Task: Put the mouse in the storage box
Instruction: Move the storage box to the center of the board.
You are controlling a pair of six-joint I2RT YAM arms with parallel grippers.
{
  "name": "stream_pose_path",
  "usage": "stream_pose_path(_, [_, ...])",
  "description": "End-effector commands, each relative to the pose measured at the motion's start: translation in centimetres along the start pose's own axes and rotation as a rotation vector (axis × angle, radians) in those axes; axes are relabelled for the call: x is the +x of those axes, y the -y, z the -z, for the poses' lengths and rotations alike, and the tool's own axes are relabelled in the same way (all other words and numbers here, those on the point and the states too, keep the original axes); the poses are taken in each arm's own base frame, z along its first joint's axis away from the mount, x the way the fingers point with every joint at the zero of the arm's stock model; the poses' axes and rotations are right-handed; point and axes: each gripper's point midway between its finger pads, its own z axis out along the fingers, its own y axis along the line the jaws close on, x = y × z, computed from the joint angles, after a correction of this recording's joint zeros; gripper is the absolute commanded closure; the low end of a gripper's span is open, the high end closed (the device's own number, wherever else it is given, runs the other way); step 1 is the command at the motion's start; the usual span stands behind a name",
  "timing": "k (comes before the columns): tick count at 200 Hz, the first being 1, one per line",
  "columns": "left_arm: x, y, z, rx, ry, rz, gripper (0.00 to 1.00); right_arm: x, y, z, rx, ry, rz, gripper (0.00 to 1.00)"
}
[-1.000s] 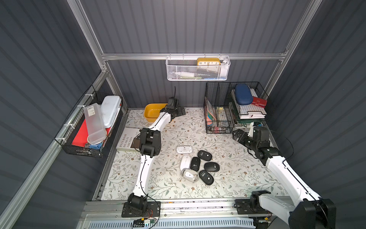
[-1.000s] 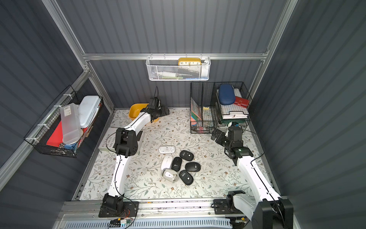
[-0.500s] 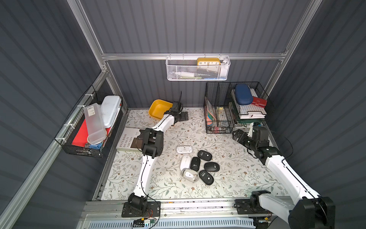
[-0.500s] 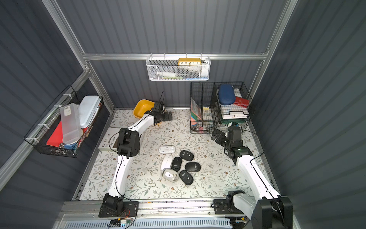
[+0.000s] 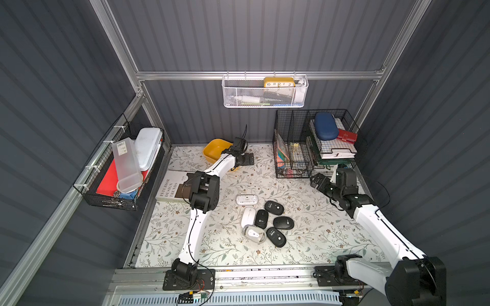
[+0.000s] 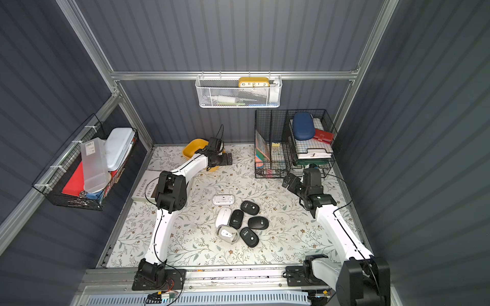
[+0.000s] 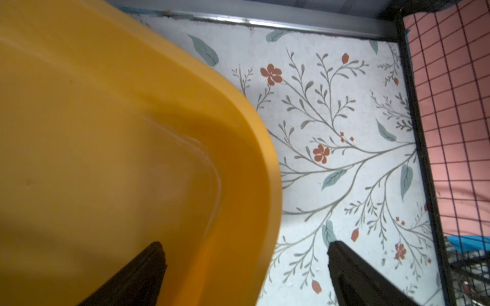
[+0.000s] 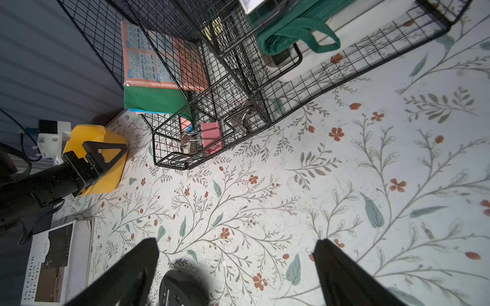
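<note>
Shifted storage box point(image 5: 213, 152) rim stands within left end effector point(image 7: 244, 245).

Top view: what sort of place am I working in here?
Most likely a staged desk-tidying cell, not a real office: a floral tabletop boxed in by dark panelled walls, a cluster of computer mice, and a black wire organiser holding stationery.
</note>
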Motion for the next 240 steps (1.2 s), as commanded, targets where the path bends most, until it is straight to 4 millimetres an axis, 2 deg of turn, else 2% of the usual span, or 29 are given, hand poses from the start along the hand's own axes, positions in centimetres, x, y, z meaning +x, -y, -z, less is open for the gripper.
stream_pose_path(1, [1.2,2.3,1.8,0.043,-0.034,-0.010,0.01,-1.4,-1.0,0.8,-0.006,0.031,0.009,0.04])
stream_pose_path(29, [2.7,4.4,2.4,0.069,-0.041,-0.010,0.01,-1.9,-1.3,1.2,-0.008,0.041,0.017,0.04])
stream_pose_path(83, [4.9,8.6,5.3,0.113,-0.016,0.045,0.01,-1.6,-1.2,1.0,-0.006,0.029,0.012,0.04])
stream_pose_path(107, [5.7,10.9,6.6,0.159,-0.007,0.086,0.01,-1.6,-1.2,0.9,-0.005,0.027,0.012,0.04])
stream_pose_path(138, [7.3,14.6,7.1,0.253,-0.028,0.125,0.01,-1.7,-1.3,0.9,-0.008,0.029,0.011,0.04])
stream_pose_path(175, [6.9,17.9,7.6,0.335,-0.016,0.140,0.01,-1.3,-1.0,0.9,-0.006,0.021,0.008,0.04])
stream_pose_path(240, [5.4,21.3,6.9,0.461,0.003,0.163,0.01,-1.2,-0.8,1.6,0.000,0.035,0.017,0.04])
